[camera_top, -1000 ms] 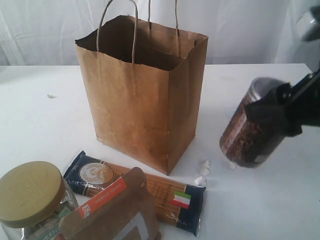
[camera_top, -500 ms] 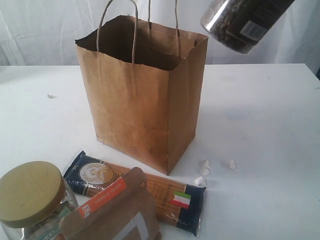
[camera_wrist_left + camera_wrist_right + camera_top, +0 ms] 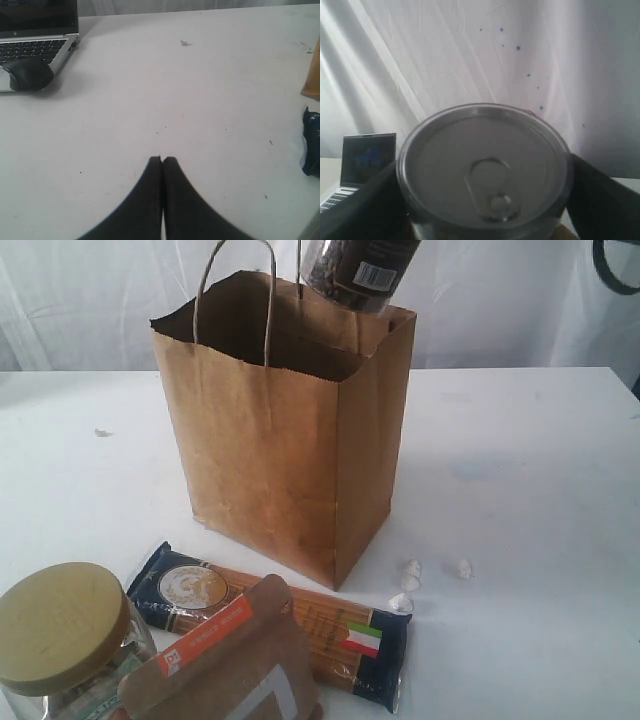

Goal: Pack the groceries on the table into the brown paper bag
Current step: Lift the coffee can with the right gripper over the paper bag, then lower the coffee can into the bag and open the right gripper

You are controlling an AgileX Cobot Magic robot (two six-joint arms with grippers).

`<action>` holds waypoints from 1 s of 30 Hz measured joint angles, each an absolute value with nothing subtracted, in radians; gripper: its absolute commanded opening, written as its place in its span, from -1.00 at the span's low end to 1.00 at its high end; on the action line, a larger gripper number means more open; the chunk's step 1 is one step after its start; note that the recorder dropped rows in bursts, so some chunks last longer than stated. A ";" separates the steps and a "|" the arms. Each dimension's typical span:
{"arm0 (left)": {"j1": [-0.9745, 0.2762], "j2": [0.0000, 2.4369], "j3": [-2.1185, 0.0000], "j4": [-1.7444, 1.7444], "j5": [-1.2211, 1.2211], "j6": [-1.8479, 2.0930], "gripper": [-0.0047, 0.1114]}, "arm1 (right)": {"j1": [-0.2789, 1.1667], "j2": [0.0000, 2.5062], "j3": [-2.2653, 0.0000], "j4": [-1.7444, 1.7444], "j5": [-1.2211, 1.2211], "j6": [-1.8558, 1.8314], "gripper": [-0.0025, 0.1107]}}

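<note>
The dark pull-tab can (image 3: 358, 270) hangs tilted just above the open top of the brown paper bag (image 3: 290, 430), which stands upright mid-table (image 3: 520, 490). My right gripper (image 3: 485, 200) is shut on the can (image 3: 485, 165), with dark fingers (image 3: 607, 200) on both sides of its lid; the exterior view does not show this gripper. In front of the bag lie the spaghetti pack (image 3: 300, 615), the orange-labelled pouch (image 3: 230, 665) and the gold-lidded jar (image 3: 60, 625). My left gripper (image 3: 163, 160) is shut and empty over bare table. Carton and bottle are out of view.
Small white crumbs (image 3: 410, 575) lie by the bag's front right corner. In the left wrist view a laptop (image 3: 35, 40) and a black mouse (image 3: 27, 72) sit at the table's far side, and the spaghetti pack's blue end (image 3: 311, 145) shows at the edge. White curtain behind.
The right arm lifted the can off the table at the right, carried it up and leftward, and now holds it over the bag's mouth. Nothing else has moved.
</note>
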State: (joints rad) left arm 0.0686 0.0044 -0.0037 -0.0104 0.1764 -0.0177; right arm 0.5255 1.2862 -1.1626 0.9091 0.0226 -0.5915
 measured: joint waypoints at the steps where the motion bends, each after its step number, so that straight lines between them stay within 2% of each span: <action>1: 0.069 0.004 -0.004 -0.010 0.176 -0.018 -0.92 | 0.529 1.298 -1.163 0.909 0.000 -0.594 -0.57; 11: 0.069 0.004 -0.004 -0.010 0.176 -0.018 -0.92 | 0.566 1.408 -1.175 0.900 -0.031 -0.598 -0.57; 20: 0.069 0.004 -0.004 -0.010 0.176 -0.018 -0.92 | 0.638 1.562 -1.244 0.708 -0.062 -0.602 -0.57; 23: 0.069 0.004 -0.004 -0.010 0.176 -0.018 -0.92 | 0.638 1.614 -1.243 0.701 -0.062 -0.602 -0.47; 30: 0.069 0.004 -0.004 -0.010 0.176 -0.018 -0.92 | 0.638 1.649 -1.244 0.701 -0.070 -0.602 -0.46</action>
